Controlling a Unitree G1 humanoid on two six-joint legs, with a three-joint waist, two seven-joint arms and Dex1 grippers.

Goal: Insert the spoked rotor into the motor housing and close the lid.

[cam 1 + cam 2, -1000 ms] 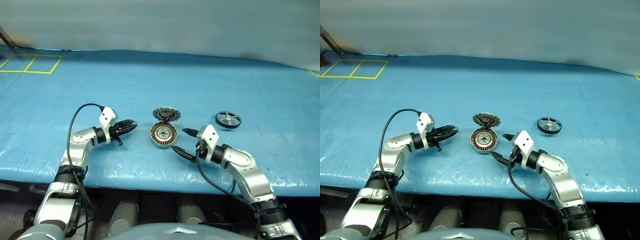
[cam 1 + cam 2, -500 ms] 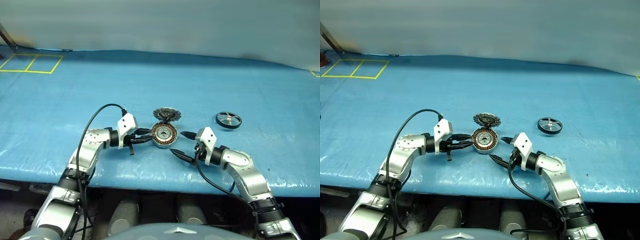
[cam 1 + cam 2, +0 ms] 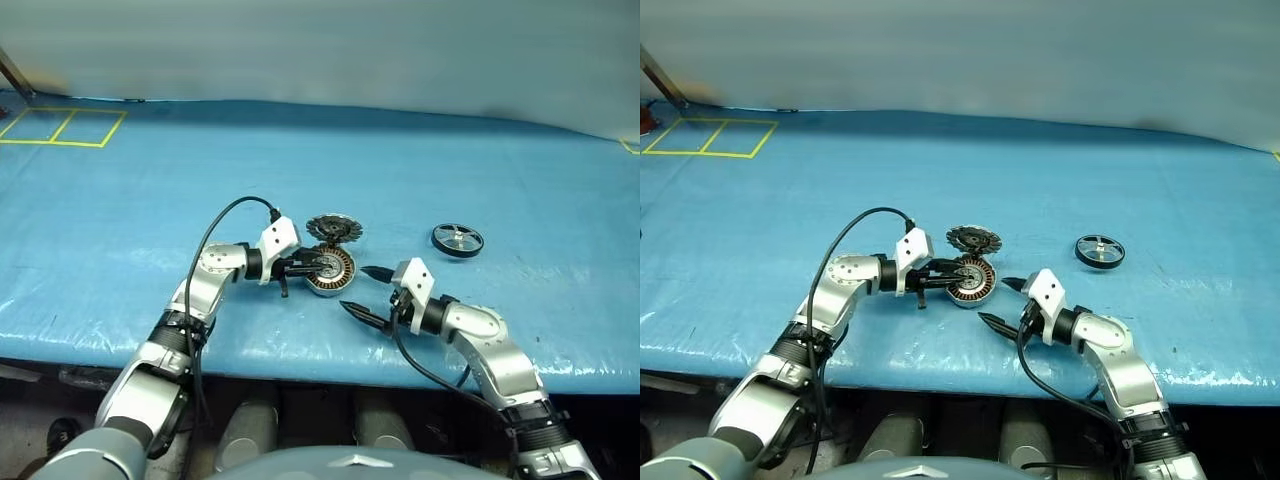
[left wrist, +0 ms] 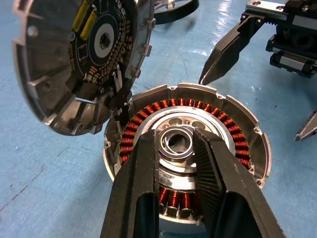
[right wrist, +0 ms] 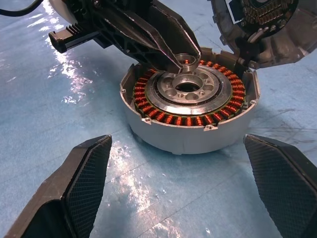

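The motor housing (image 3: 341,281), a puck ringed with copper windings, lies on the blue sheet near the front middle. Its lid (image 3: 333,227), a toothed grey disc, stands tilted open at the housing's far edge. My left gripper (image 3: 321,264) reaches in from the left, its tips over the housing's centre, shut on a small silver ring (image 4: 176,144). My right gripper (image 3: 355,288) sits just right of the housing, open and empty, with the housing (image 5: 188,124) in front of its spread fingers. The spoked rotor (image 3: 457,239), a black wheel with silver spokes, lies flat further right.
The blue sheet (image 3: 300,150) covers the whole table and its front edge runs just below both arms. Yellow tape squares (image 3: 62,127) mark the far left corner. A black cable (image 3: 215,225) loops above my left forearm.
My left arm has swung right, from left of the housing to having its tips over the housing's centre. The right arm, lid and rotor have stayed put.
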